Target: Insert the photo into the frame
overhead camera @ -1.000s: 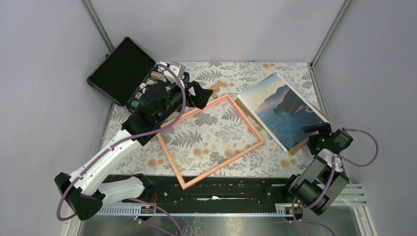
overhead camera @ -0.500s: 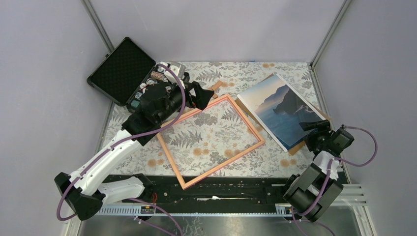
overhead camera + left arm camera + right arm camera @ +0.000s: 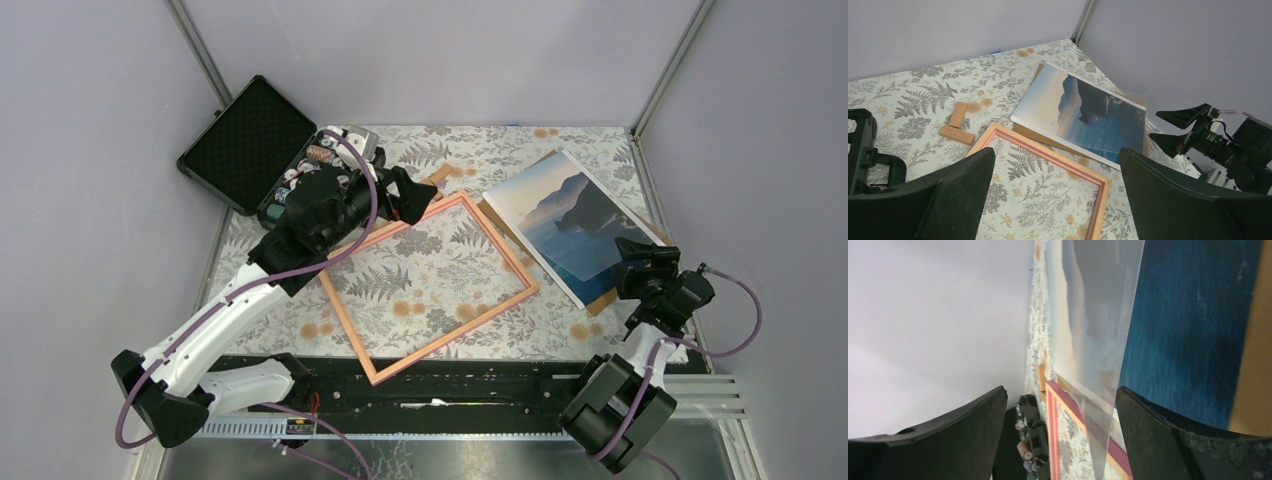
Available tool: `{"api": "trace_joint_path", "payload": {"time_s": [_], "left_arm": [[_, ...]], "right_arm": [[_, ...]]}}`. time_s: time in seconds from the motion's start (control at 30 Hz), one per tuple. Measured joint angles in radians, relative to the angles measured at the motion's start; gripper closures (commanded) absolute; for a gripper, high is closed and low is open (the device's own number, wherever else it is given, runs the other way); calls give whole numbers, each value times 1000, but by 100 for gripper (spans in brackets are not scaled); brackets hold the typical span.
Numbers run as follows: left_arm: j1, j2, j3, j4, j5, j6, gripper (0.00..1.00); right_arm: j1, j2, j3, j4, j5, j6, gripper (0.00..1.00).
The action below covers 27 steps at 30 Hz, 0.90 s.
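a: where is the photo lying?
b: lying face up beside the frame, outside it, to its right.
a: grippers?
b: left gripper and right gripper are both gaping wide, gripping nothing.

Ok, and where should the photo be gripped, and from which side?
By its near right corner, coming in low from the right, where the right gripper sits open. The photo lies flat, face up, on the brown board, so probably only an edge pinch works. A clear sheet seems to overlie that corner and may get caught.
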Motion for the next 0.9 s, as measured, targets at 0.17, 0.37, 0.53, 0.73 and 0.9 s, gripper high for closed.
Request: {"api": "trace_joint_path", "payload": {"time_s": [0.17,0.37,0.53,0.73,0.9], "left_arm": [[0,10,0,1,5,-4,1],[0,18,0,1,11,-11,1],[0,18,0,2,15,-17,1],[0,19,0,2,23,-21,1],[0,48,0,22,49,-48,1]], "right_arm": [[0,42,-24,126,-22,119,17],[0,98,-25,227,-43,194,26],[2,105,-24,256,-40,209,29],[33,172,-9,271,-24,208,30],[48,200,2,273,-22,204,30]]}}
